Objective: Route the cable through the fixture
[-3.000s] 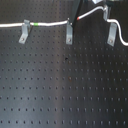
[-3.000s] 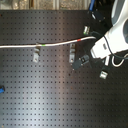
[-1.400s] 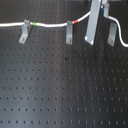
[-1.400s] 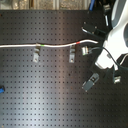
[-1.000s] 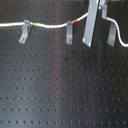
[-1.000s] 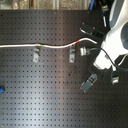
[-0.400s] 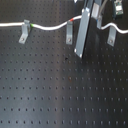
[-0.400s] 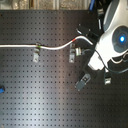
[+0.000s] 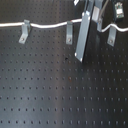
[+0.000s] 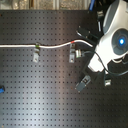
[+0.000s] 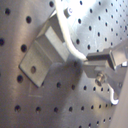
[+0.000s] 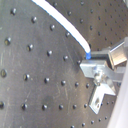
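1. Leftmost in the first exterior view: a small metal clip (image 9: 23, 34) bolted to the black perforated desk (image 9: 50, 90), with the white cable (image 9: 47, 25) lying across its top, seemingly already seated there.
2. Next along: a second clip (image 9: 69, 33), seemingly not yet holding the cable, which runs on rightward and dips behind the grey gripper bar (image 9: 83, 35).
3. Then the gripper (image 10: 85, 82), hanging low over the desk, just past the second clip; held close to the cable, probably to carry the free end toward the next clip.
4. Jaws: narrowly set, and seemingly pinching the cable in the second wrist view, where the white cord ends at a metal finger (image 12: 102, 67); grip not certain.
5. Farthest right in the first exterior view: a third clip (image 9: 112, 36), with a white cord looping near its top; whether seated, cannot tell.
6. Obstacles: the bar itself hides the cable's path; otherwise bare desk, apart from a small blue object (image 10: 1, 90) at the second exterior view's left edge.
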Tool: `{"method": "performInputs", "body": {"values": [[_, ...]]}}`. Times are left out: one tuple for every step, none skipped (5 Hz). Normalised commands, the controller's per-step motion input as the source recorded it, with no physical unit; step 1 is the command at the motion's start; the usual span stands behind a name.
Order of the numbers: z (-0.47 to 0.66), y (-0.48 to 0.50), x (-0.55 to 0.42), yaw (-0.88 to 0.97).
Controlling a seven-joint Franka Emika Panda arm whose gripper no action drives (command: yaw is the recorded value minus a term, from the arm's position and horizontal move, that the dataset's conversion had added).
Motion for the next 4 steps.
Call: {"method": "performInputs", "body": {"values": [[0.08,0.03,0.325,0.12],[0.0,-0.077,0.274,0.11],[0.0,-0.059,0.194,0.09],[0.0,0.056,0.077,0.11]]}}
